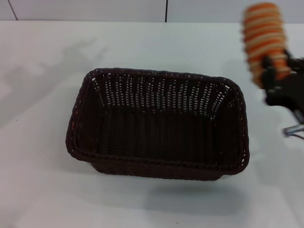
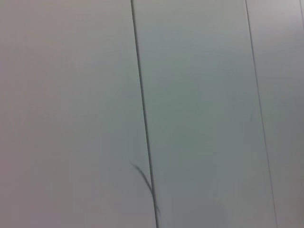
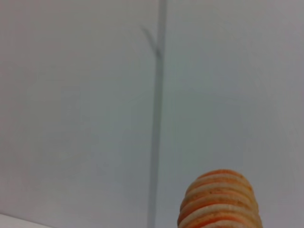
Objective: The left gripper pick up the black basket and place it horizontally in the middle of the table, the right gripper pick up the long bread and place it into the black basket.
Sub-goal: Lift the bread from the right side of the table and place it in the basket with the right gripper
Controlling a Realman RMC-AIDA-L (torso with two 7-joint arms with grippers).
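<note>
Long bread (image 1: 263,35) rides upright, pinched in my right gripper (image 1: 278,78) above the surface (image 1: 38,190) just right of the black basket (image 1: 159,126), which already sits mid-surface lengthwise across, empty; only the drop-in remains, left gripper out of sight.

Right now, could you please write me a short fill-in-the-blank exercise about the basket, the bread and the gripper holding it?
1. The bread is held by the ____ gripper.
2. The basket rests on the ____.
3. The inside of the basket is ____.
4. The bread is striped cream and ____.

Missing words: right; table; empty; orange.
</note>
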